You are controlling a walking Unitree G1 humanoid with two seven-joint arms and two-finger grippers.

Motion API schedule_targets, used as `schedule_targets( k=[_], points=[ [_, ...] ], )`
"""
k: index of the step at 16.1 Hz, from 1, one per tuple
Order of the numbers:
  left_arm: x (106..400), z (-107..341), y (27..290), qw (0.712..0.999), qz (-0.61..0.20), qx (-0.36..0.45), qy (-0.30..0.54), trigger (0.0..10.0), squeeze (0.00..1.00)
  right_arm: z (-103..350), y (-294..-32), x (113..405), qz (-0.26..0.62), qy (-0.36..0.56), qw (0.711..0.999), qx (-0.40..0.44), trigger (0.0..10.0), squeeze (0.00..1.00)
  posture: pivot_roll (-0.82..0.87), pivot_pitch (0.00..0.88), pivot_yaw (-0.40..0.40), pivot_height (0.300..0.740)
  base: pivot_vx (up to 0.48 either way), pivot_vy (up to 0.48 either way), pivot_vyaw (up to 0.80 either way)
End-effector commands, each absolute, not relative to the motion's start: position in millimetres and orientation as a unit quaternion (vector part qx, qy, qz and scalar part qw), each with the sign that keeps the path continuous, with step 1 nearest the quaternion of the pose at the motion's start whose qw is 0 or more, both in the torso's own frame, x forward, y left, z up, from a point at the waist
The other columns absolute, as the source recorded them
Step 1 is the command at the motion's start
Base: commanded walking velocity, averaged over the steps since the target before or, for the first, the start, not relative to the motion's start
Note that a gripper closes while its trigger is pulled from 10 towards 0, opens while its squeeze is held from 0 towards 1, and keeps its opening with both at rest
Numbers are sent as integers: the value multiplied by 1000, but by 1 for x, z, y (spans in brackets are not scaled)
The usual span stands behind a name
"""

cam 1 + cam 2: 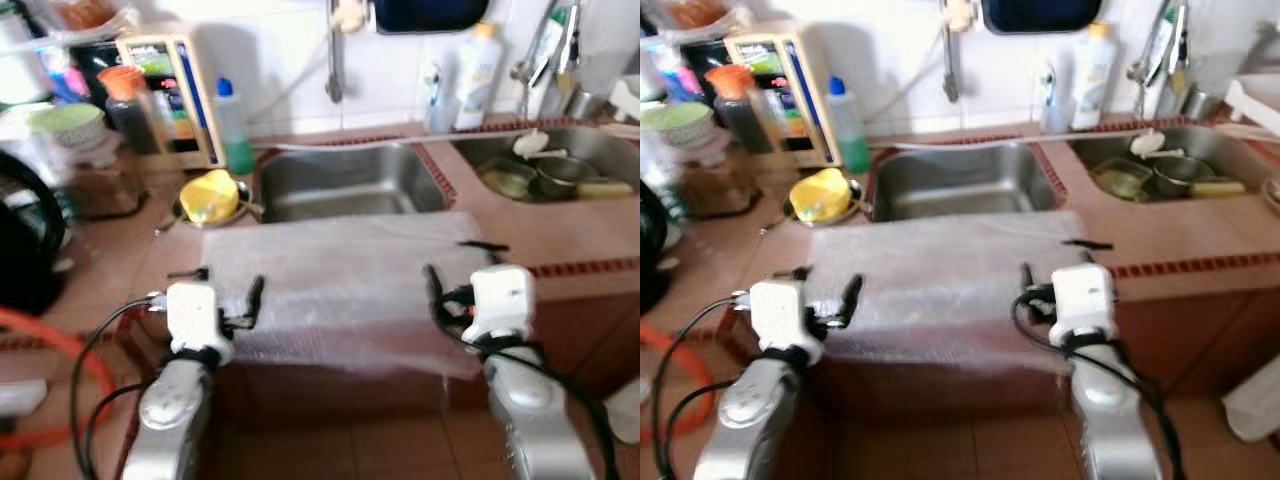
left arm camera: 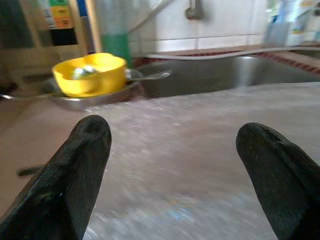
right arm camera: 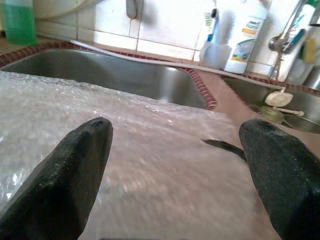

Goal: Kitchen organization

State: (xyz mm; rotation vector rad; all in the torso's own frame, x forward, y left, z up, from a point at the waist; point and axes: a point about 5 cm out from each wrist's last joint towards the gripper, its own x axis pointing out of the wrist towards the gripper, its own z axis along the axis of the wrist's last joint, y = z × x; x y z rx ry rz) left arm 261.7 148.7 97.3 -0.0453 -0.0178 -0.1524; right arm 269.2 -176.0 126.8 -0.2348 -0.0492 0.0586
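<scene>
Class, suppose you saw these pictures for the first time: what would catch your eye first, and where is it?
A big sheet of bubble wrap is spread on the counter before the steel sink, hanging over the edge. The left gripper and right gripper flank it, both open. A yellow bowl sits left of the sink.

Two silver arms carry white boxy wrist housings (image 1: 193, 312), looping black cables (image 1: 95, 350) behind each gripper, and long black fingers (image 2: 75, 175).

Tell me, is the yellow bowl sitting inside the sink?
No, the yellow bowl rests on a metal plate on the counter, beside the empty sink rather than in it.
</scene>
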Motion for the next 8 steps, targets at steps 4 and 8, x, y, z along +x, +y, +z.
schedule_targets(
  k=[4, 8],
  points=[
    [263, 98, 141, 996, -90, -25, -8, 10000, 0, 132, -181, 271, 25, -32, 991, -124, 10000, 0, -259, 4, 77, 740, 356, 0, -400],
    [263, 95, 136, 994, -99, -40, -1, 10000, 0, 132, -181, 270, 26, -35, 991, -127, 10000, 0, -267, 3, 74, 740, 0, 0, 0]
  ],
)
